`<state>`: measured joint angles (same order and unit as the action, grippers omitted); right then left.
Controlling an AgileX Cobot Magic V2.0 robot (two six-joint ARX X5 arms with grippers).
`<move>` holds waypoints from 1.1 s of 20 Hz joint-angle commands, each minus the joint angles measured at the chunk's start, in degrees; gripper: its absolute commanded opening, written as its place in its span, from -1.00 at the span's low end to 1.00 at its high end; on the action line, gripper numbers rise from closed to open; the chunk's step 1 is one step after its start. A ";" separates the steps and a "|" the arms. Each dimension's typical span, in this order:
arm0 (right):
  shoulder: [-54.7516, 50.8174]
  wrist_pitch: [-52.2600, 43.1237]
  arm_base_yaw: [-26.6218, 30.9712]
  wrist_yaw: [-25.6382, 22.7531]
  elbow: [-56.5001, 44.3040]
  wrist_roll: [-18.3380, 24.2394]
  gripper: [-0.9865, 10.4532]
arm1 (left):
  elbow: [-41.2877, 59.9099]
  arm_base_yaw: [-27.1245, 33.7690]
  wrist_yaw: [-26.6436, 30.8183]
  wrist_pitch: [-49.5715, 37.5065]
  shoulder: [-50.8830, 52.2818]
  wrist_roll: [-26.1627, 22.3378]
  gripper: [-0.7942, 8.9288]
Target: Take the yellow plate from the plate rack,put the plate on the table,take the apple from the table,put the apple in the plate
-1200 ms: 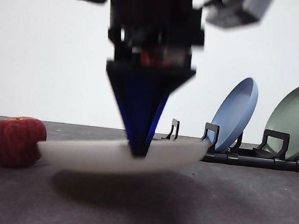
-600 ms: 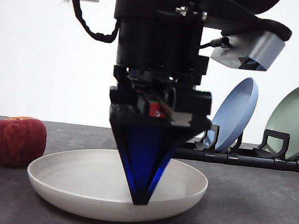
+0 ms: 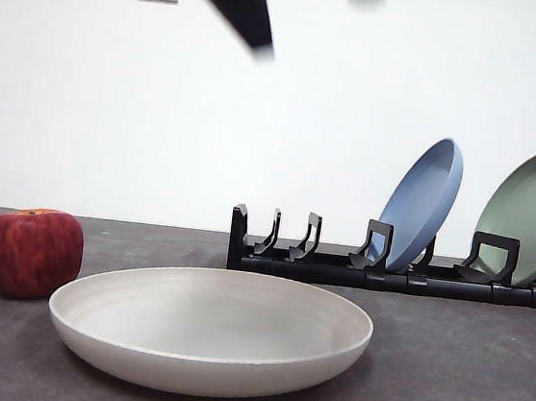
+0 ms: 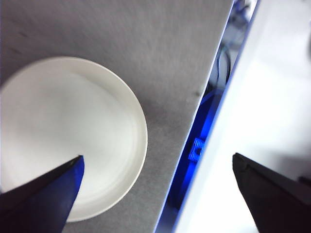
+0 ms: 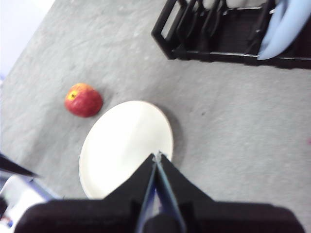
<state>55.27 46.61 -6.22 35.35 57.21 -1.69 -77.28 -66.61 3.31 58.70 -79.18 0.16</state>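
Halfway there: the plate (image 3: pixel 210 329) is already set flat mid-counter (image 3: pixel 461 377), out of the rack (image 3: pixel 386 272), and released, left gripper (image 4: pixel 155 194) fingers spread, right gripper (image 5: pixel 158 158) pressed together, while the apple (image 3: pixel 31 253) just beside it is yet to be picked.

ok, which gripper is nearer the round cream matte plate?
Left. The left gripper hangs open close above the cream plate; the right gripper, jaws shut, sits farther off and higher.

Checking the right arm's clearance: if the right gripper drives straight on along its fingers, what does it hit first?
Likely the yellow plate: the right gripper, fingers together, aims at the plate's rim region. Depth is unclear; it could just clear onto the table.
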 commanded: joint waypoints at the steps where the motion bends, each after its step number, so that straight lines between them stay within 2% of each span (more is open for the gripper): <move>1: 1.38 -1.49 -3.76 -1.27 0.20 -2.60 -0.83 | -0.11 -0.20 -0.35 0.59 6.99 2.95 -0.87; 3: 3.19 -4.68 -8.92 -3.98 0.20 -5.31 -0.83 | -0.11 -0.17 -0.35 0.68 13.33 3.34 -0.85; 6: 7.54 -12.85 -19.12 -9.18 0.24 -10.60 -0.83 | -0.11 -0.11 0.09 3.41 20.94 7.21 -0.85; 8: 11.89 -17.25 -25.16 -12.63 1.03 -13.68 -0.83 | -0.11 -0.07 3.32 7.58 23.82 9.84 -0.85; 10: 18.21 -18.21 -30.27 -14.67 4.20 -14.88 -0.82 | -0.11 -0.07 8.02 12.66 25.18 11.58 -0.85; 12: 25.49 -17.16 -34.29 -14.88 9.68 -14.88 -0.81 | 0.00 -0.09 10.29 16.98 25.35 13.42 -0.84; 13: 28.85 -16.37 -35.87 -15.28 12.68 -14.86 -0.76 | 0.02 -0.09 9.53 16.96 25.73 13.86 -0.85; 15: 36.24 -13.73 -39.50 -16.68 20.06 -14.43 -0.40 | 0.02 -0.09 9.57 16.98 26.51 13.99 -0.85; 16: 40.11 -11.98 -41.13 -17.42 24.24 -14.40 -0.10 | 0.02 -0.09 9.18 16.96 27.23 13.99 -0.85; 18: 46.62 -8.94 -43.58 -18.01 31.43 -13.97 0.38 | 0.02 -0.09 9.16 16.98 28.83 13.99 -0.85; 20: 52.70 -5.97 -45.48 -19.08 38.25 -13.62 0.51 | 0.00 -0.09 9.14 16.98 31.47 13.99 -0.85; 22: 56.37 -3.61 -46.58 -21.77 42.38 -13.16 0.51 | 0.02 -0.09 9.16 16.96 33.35 13.99 -0.84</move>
<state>109.95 42.61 -52.51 14.44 98.26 -15.49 -77.49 -66.61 12.60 75.81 -46.59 13.58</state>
